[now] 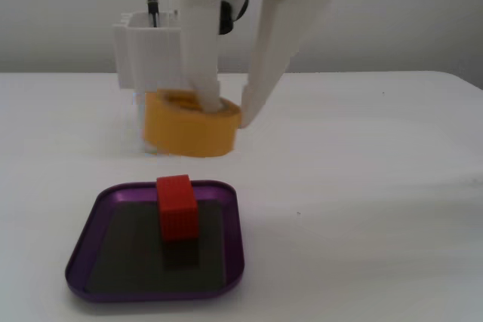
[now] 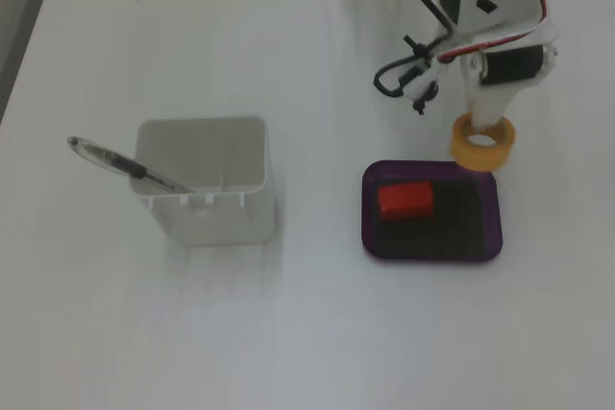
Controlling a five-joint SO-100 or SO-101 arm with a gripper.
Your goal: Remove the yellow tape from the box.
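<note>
Above the tabletop (image 1: 377,186), clear of the box (image 1: 83,250), the tape (image 1: 189,130) is being carried by the hand (image 1: 226,111), one finger being hooked through the hollow core and the other pressed against the outer wall. The roll is being judged light and stiff, with a smooth side that could slip; the wall pinch suits it. The arm is being held raised, fingers pointing down, the roll hanging beyond the box's far rim in the other fixed view (image 2: 482,141).
</note>
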